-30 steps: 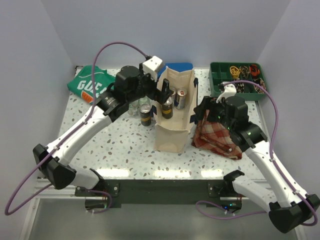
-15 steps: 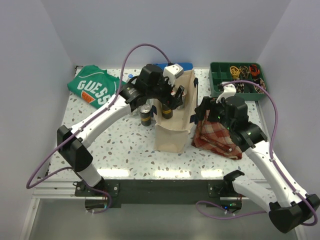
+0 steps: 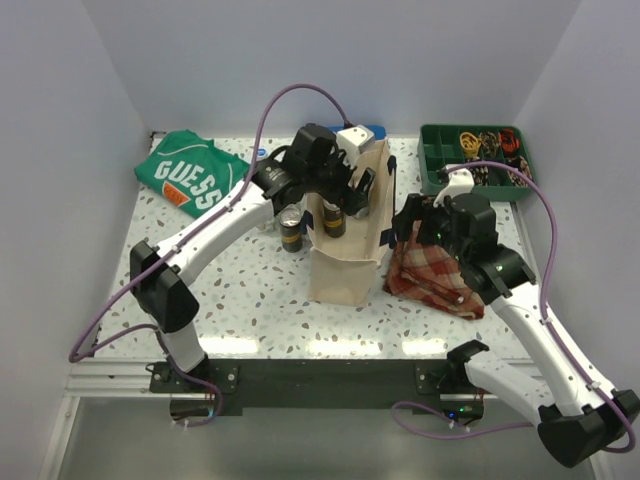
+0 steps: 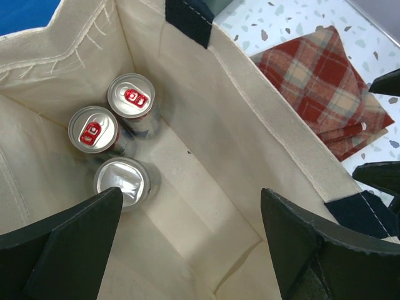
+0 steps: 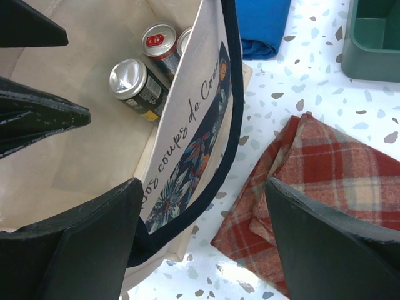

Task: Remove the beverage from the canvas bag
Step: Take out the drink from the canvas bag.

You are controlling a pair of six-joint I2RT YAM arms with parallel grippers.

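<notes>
Several things lie left of the canvas bag (image 3: 345,270), among them a green shirt (image 3: 190,175) well off to that side, and a dark can (image 3: 291,232) standing upright on the counter (image 3: 240,290) just beside the bag's left wall. I take that can to be a drink already out, though I cannot confirm it from here.

Over the bag's open mouth I have the left hand (image 3: 348,193), pointing down into it with its fingers wide apart and nothing between them. Its wrist view looks straight down at three cans (image 4: 92,128) huddled upright in a far corner of the bag floor, two with red tabs and one plain silver top. None is touched yet.

At the bag's right wall the right hand (image 3: 402,222) has its fingers apart too, both outside the bag, just beside the navy-trimmed rim. I cannot tell whether either finger touches the fabric. Right of the bag lies a red plaid cloth (image 3: 435,265), and beyond it a green tray (image 3: 475,160).

By my reckoning the job is mid-way at best: the reach into the bag is set up, but the descent, the grasp and the lift out remain.
</notes>
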